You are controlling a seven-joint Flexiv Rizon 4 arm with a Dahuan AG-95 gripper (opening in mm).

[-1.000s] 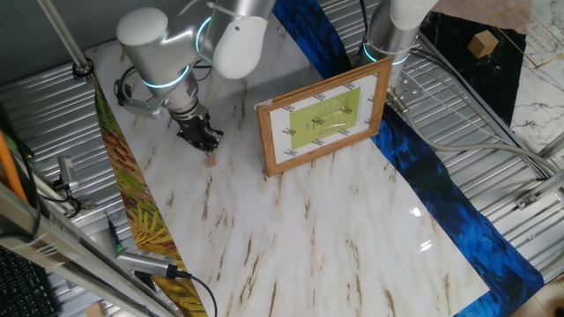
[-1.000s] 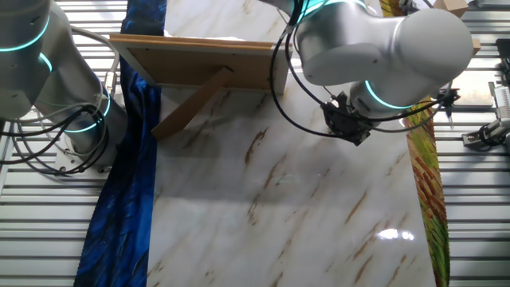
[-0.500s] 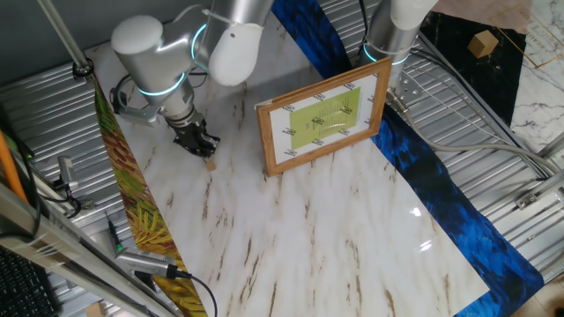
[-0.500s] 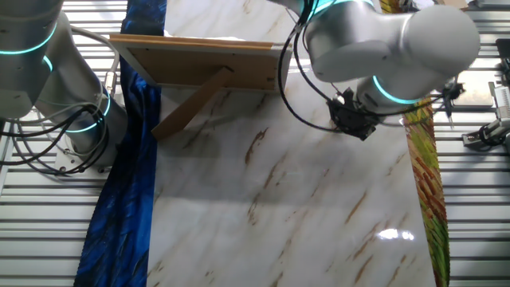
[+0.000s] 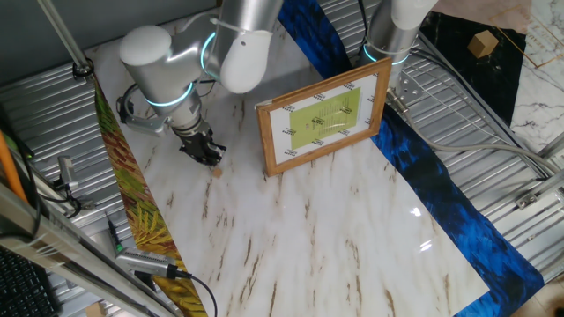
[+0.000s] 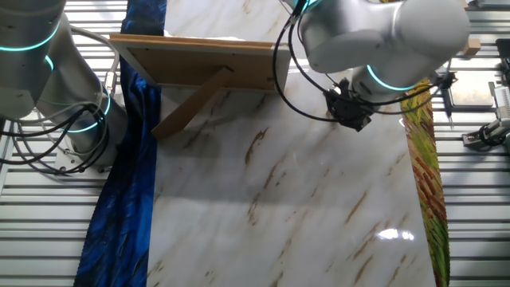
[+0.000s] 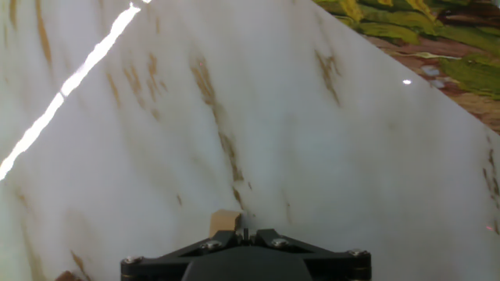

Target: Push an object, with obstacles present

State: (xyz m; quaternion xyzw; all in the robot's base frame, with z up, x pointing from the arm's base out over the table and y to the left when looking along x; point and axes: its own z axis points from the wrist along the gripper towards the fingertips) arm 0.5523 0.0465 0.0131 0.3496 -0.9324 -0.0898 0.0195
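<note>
The object, a tiny wood-coloured nub (image 7: 226,222), lies on the white marble board right against the tip of my gripper (image 7: 244,234), slightly left of it in the hand view. My gripper (image 5: 206,153) is shut, its fingers pressed together with nothing between them, and its tip is low over the board. In one fixed view the nub (image 5: 217,172) peeks out just below the fingers. The other fixed view shows the gripper (image 6: 351,113), but the nub is hidden there. The obstacle, a light-wood picture frame (image 5: 324,115) with a yellow-green picture, stands propped to the right; its back and strut (image 6: 199,60) face the other camera.
A leaf-patterned cloth strip (image 5: 141,211) borders the board on the gripper's side. Along the far side runs a blue cloth strip (image 5: 423,167). A second robot arm's base (image 5: 388,40) stands behind the frame. A cardboard box (image 5: 482,42) sits off the board.
My gripper moved a short way across the board, staying low. The nub has slid a short way ahead of the tip.
</note>
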